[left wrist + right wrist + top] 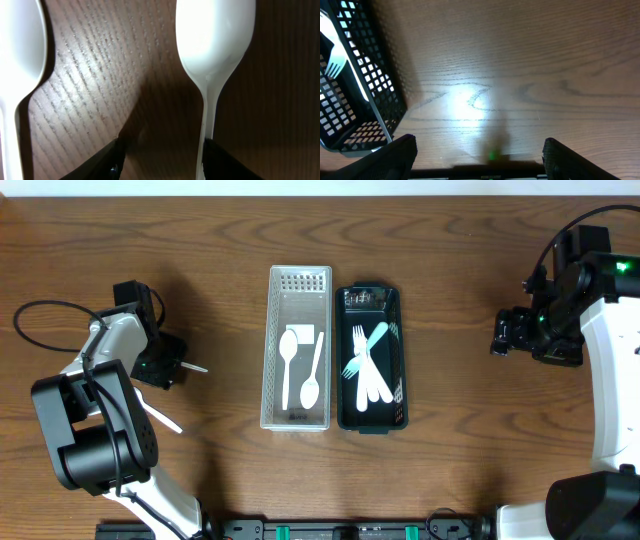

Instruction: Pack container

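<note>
Two white plastic spoons lie on the wooden table at the left. In the left wrist view one spoon (215,35) runs down the middle right, its handle right against my right finger. The other spoon (20,45) lies at the left edge. My left gripper (162,150) is open and low over the table, its fingers on either side of the first spoon's handle. From overhead my left gripper (162,365) covers most of that spoon (197,367); the second spoon (165,420) lies nearer the front. My right gripper (507,335) is open and empty; the right wrist view (480,150) shows the same.
A white basket (270,350) at the table's middle holds two white spoons and a small white piece. Beside it on the right, a black basket (403,350) holds white and teal forks. It also shows at the left of the right wrist view (365,90).
</note>
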